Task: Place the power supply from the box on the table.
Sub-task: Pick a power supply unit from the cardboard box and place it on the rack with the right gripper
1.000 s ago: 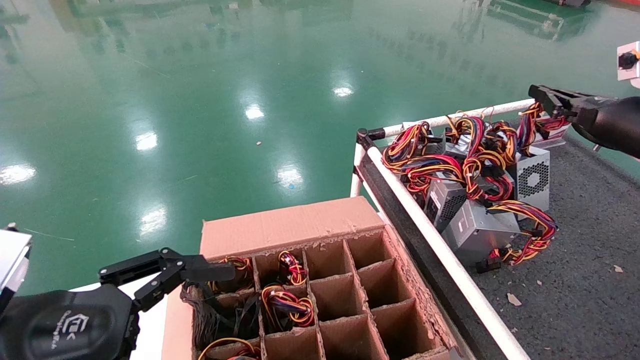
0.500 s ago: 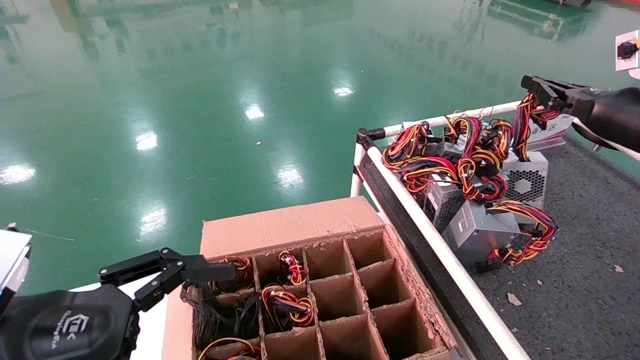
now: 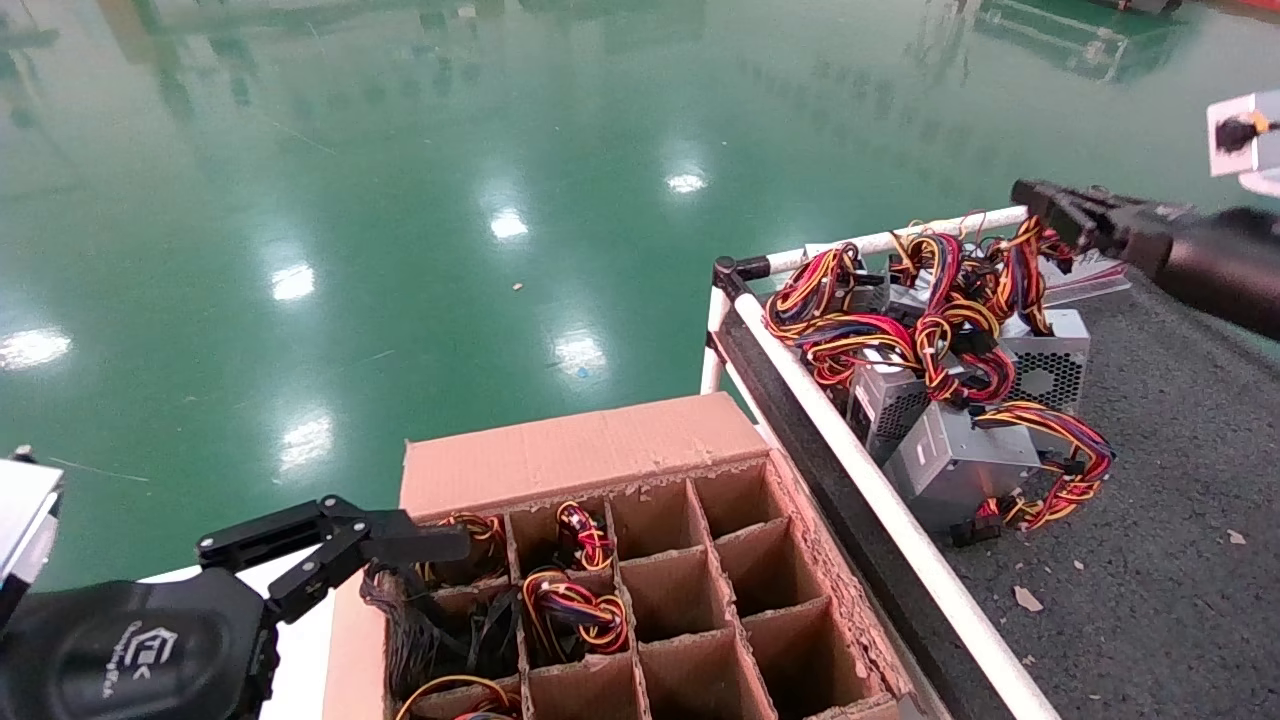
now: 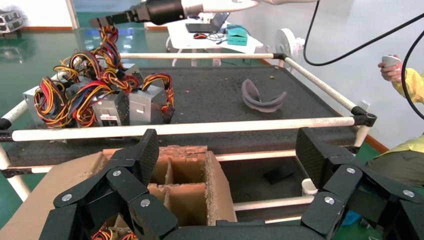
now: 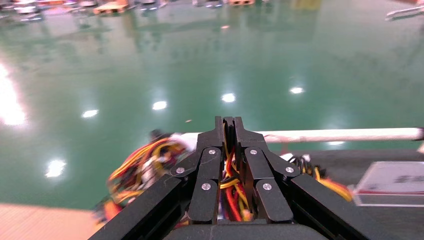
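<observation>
My right gripper (image 3: 1040,205) hangs over the far edge of the table (image 3: 1180,480), shut on a bundle of red, yellow and orange wires (image 5: 229,186). The wires run down to a silver power supply (image 3: 1048,362) with a perforated grille, which stands against the pile on the table. In the right wrist view, the gripper (image 5: 228,122) has its jaws pressed together with the wires between them. The cardboard box (image 3: 600,450) with its grid of cells stands beside the table, with wire bundles in its left cells. My left gripper (image 3: 400,540) is open at the box's far left corner.
Several other power supplies with tangled wires (image 3: 900,330) lie heaped at the table's far left corner, behind the white rail (image 3: 850,450). A grey-purple curved object (image 4: 260,97) lies farther along the table. A person (image 4: 405,90) sits past the table's end. Green floor surrounds everything.
My right gripper has moved left and slightly lower with the wires, and the grilled power supply has shifted left towards the pile. The left arm has not moved.
</observation>
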Tool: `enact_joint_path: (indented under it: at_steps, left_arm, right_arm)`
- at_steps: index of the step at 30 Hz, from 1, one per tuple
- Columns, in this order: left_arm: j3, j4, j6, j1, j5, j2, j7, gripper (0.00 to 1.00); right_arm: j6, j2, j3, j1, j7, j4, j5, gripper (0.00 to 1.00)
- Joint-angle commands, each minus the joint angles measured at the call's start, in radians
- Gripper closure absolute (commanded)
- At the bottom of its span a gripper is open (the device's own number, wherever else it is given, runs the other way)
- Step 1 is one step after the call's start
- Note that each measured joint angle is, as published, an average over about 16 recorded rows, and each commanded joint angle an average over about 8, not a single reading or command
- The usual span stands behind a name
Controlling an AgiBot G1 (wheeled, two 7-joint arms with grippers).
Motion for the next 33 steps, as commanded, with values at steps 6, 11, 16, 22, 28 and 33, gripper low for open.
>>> enact_joint_path:
  at_steps: [6,11,16,22,28,33]
  left_arm:
    - [0.000,0.000,0.000,0.000,0.000,0.000,0.000,0.00]
    - [0.000,0.000,0.000,0.000,0.000,0.000,0.000,0.00]
    - [0.000,0.000,0.000,0.000,0.000,0.000,0.000,0.00]
    - [0.000,0.000,0.000,0.000,0.000,0.000,0.000,0.00]
    - [0.000,0.000,0.000,0.000,0.000,0.000,0.000,0.00]
    - [0.000,0.000,0.000,0.000,0.000,0.000,0.000,0.00]
  right_arm:
    - [-0.076,0.026,-0.002,-0.020,0.002,-0.003,-0.002,1.00]
    - [-0.077,0.046,-0.007,-0.026,0.000,-0.007,-0.009,1.00]
    - [-0.079,0.058,-0.009,-0.029,0.000,-0.009,-0.013,0.98]
    - [-0.077,0.064,-0.014,-0.029,0.002,-0.008,-0.019,0.29]
    - [-0.075,0.066,-0.019,-0.030,0.003,-0.008,-0.026,0.00]
    - [-0.074,0.066,-0.018,-0.030,0.003,-0.008,-0.026,0.00]
